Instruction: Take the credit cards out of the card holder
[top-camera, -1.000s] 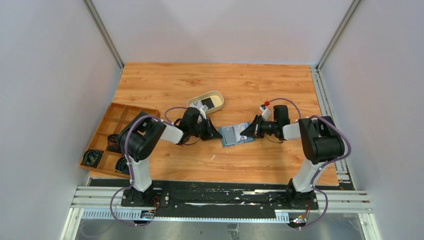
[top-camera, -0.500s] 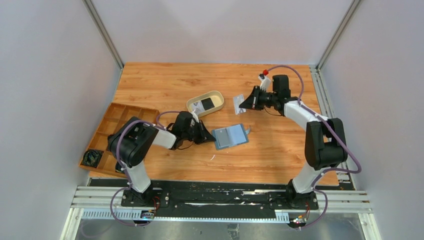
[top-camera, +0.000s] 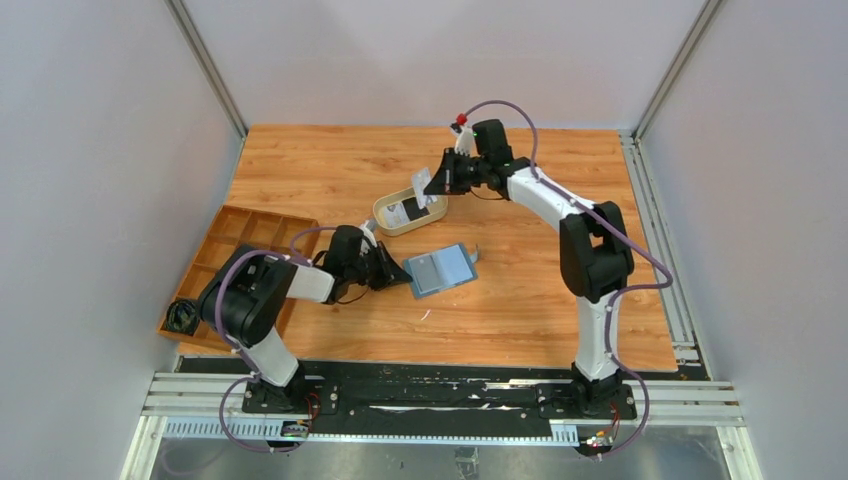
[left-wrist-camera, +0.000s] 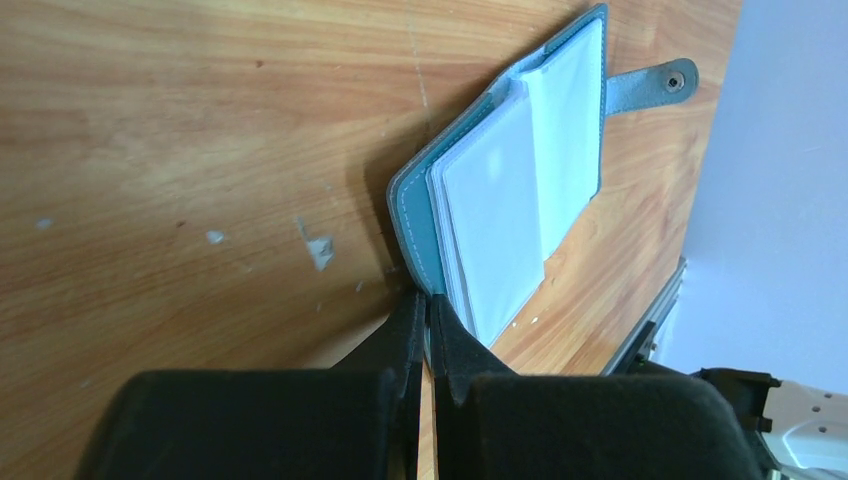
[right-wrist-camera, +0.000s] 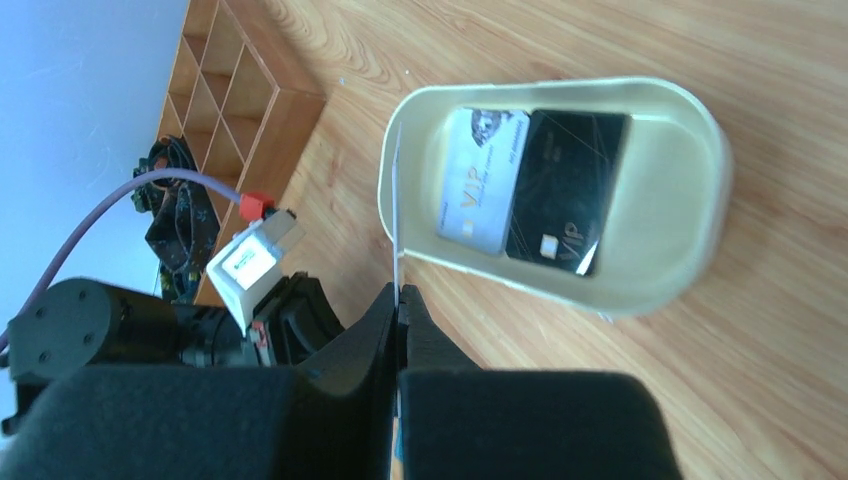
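Right wrist alone: VIP print on cards (right-wrist-camera: 483, 180) in tray (right-wrist-camera: 712, 160).

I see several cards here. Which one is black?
The black card in the beige tray, lying flat beside a pale card; the held card in the right fingers is pale too.
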